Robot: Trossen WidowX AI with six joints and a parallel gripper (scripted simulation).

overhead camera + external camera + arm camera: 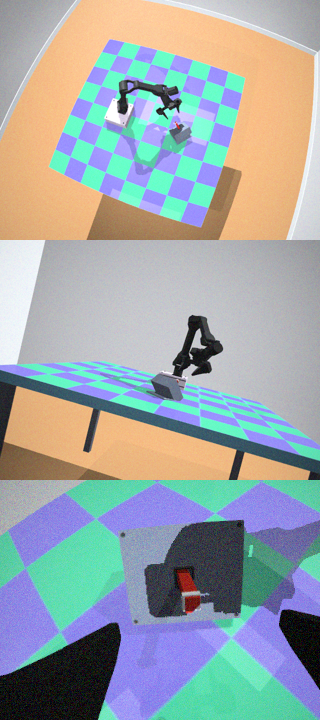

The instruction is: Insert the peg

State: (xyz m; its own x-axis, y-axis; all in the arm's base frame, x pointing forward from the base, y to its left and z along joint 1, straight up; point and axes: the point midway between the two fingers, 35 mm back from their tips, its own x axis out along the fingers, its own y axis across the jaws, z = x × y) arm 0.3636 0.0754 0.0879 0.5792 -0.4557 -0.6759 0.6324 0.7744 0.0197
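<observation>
The red peg [177, 125] [177, 381] [188, 585] has its lower end in the hole of the grey sloped panel [183, 136] [164, 385] [136, 555]. Its upper part, with a pale band near the top end, sticks out of the face. The dark rim of the hole shows around the peg's base in the wrist view; how deep the peg sits is hidden. My gripper [173, 115] [200, 619] is wide open and empty. It is backed off from the peg on the robot's side of the panel, and neither finger touches the peg.
The white robot base [117, 113] [183, 384] stands behind the gripper on the checkered table [139, 206] [180, 418]. The arm arches above the table from the base. Shadows of the arm fall on the table and across the panel's face.
</observation>
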